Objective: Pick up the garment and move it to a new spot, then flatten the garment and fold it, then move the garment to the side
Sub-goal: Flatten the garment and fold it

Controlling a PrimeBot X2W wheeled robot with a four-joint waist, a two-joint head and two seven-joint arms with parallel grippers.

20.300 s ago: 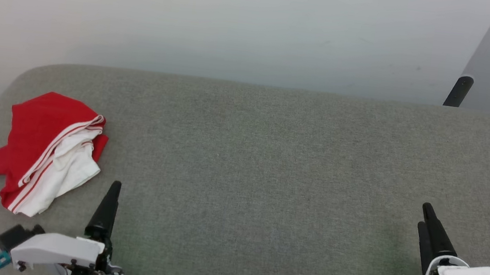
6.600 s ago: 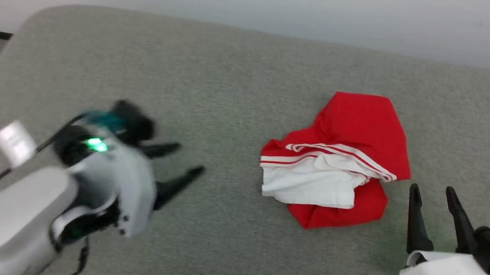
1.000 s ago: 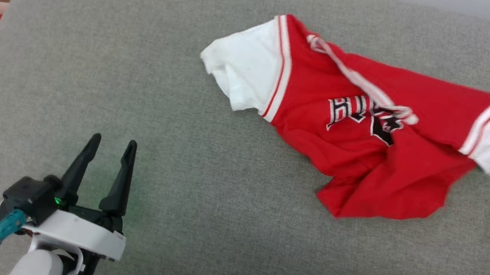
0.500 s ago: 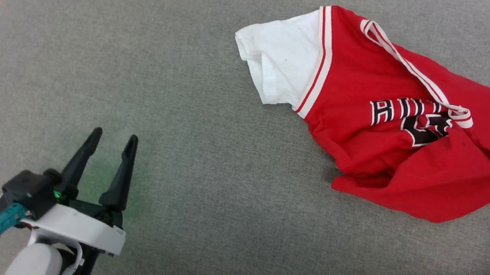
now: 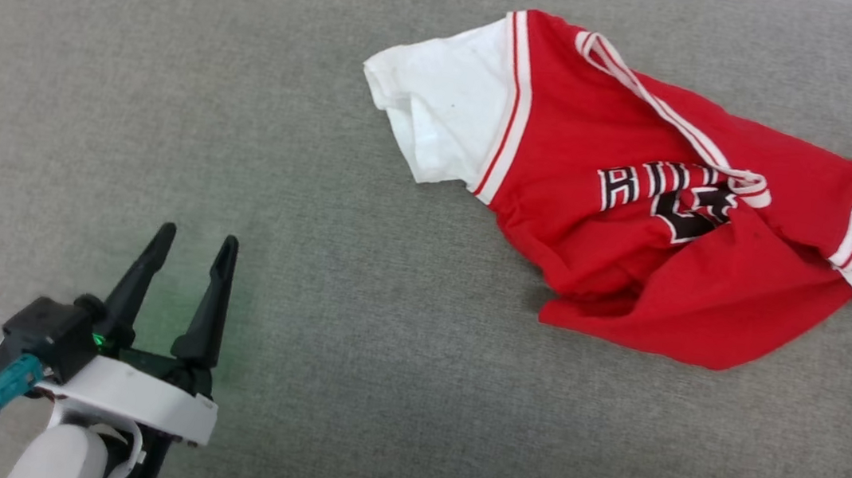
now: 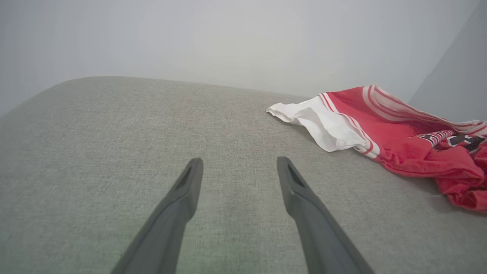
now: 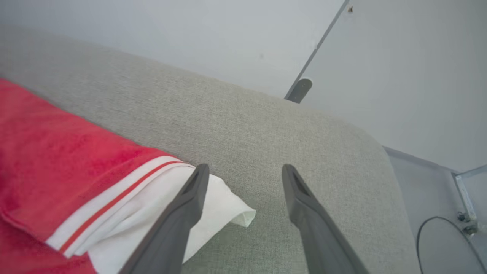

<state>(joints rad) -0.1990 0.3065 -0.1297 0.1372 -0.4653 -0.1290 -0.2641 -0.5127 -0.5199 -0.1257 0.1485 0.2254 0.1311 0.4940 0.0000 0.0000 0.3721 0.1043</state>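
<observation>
On grey surface (image 5: 376, 394), garment (image 5: 634, 239) lying sleeve-to-sleeve left to right, top pointing away

I see soft, even light on the grey fabric-covered desk (image 5: 376, 394). A thin shadow underlines the red-and-white jersey T-shirt (image 5: 634, 239); a green glow sits by the dark-fingered left tool (image 5: 198, 235). Wrist views bow the desk edge.

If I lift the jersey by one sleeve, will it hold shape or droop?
Likely droops: the jersey lies rumpled, hem folded over itself. Probably light: the thin sleeve curls at its edge. Pushed, it would probably bunch on the coarse grey surface.
</observation>
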